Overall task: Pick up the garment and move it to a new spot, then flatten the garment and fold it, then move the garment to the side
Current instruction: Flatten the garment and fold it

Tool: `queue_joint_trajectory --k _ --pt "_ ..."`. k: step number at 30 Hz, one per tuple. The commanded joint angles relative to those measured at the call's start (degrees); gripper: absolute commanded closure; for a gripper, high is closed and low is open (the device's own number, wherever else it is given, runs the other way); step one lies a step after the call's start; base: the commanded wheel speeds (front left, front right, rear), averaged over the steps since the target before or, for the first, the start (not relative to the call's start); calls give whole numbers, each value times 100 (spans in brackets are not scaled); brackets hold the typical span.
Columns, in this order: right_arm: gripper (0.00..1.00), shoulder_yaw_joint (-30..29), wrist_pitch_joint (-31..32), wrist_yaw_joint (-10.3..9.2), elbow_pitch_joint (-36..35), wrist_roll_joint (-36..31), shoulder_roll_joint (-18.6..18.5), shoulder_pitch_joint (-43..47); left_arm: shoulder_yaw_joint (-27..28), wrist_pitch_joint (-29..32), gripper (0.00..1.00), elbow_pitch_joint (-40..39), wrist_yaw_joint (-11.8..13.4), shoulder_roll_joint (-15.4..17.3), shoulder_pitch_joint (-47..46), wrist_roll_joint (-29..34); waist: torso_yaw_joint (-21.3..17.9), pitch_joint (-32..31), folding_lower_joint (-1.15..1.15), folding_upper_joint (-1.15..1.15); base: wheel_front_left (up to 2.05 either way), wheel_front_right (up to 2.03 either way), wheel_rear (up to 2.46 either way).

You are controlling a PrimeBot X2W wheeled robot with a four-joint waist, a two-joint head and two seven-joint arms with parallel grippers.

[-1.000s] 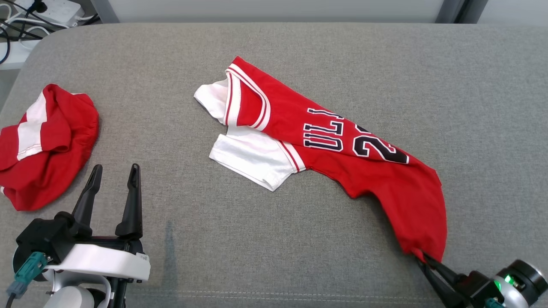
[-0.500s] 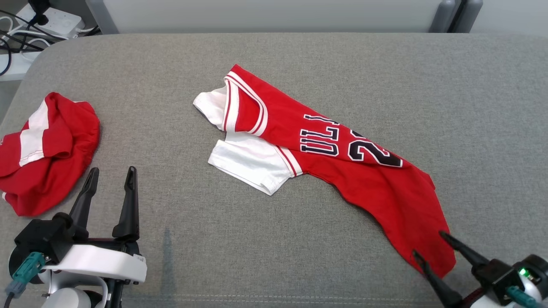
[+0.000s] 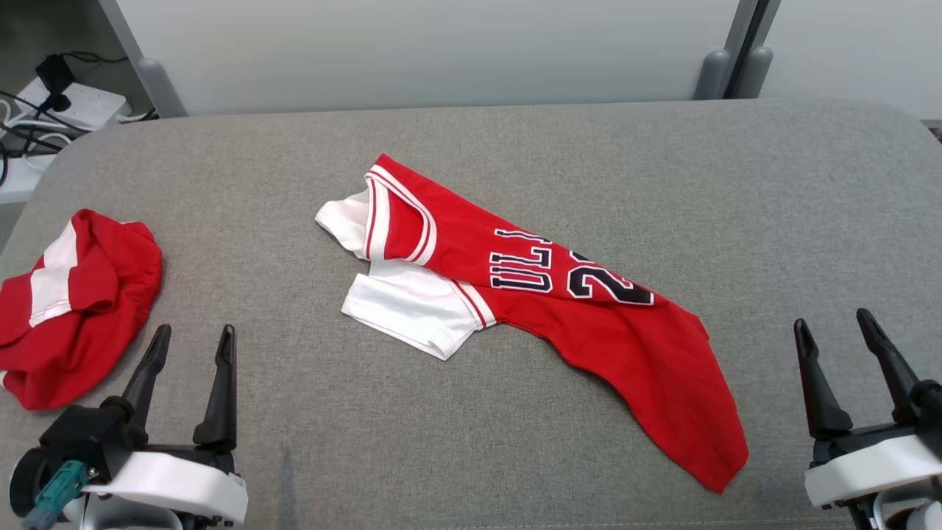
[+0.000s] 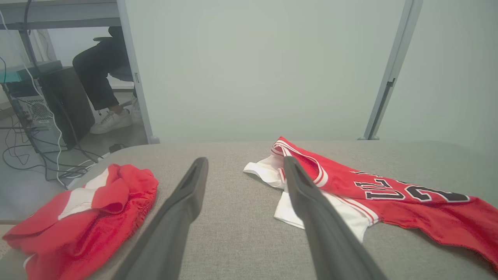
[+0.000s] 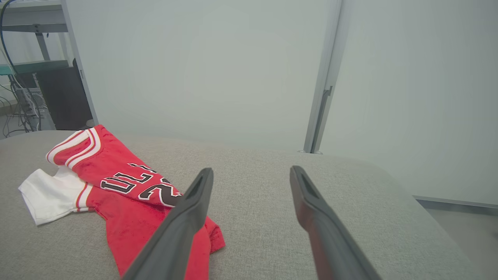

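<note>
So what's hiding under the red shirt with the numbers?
A white sleeve pokes out from under the red shirt, which lies on the grey cushion. Anything else beneath is covered.

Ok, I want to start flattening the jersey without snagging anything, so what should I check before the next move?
1. The left tool open and empty: ok.
2. The right tool open and empty: ok.
3. The jersey lying flat: not ok, it is bunched into a narrow diagonal strip.
4. The jersey wholly on the grey cushion: ok.
5. The red-and-white bundle apart from the jersey: ok, it lies off to the left.
6. Layers untwisted under the strip: cannot tell.
</note>
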Motion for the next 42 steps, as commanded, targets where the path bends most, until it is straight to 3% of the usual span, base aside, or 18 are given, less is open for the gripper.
queue_joint_trajectory --k 1,13,25,35,42 --pt "0 98 26 18 -57 -52 -9 -124 202 8 0 -104 49 177 -66 79 -10 -152 0 0 0 0 0" --pt "0 400 100 18 231 -63 419 497 55 -123 0 -45 76 74 264 112 60 -448 0 0 0 0 0" --pt "0 519 130 18 -97 -268 733 1211 101 -199 0 21 102 45 377 55 54 -514 0 0 0 0 0" --pt "0 523 154 18 -276 -358 816 1214 102 -179 0 50 113 59 355 8 -14 -492 0 0 0 0 0" --pt "0 424 349 18 -226 -259 881 1189 -235 136 0 149 -132 -17 61 -38 -94 -331 0 0 0 0 0"
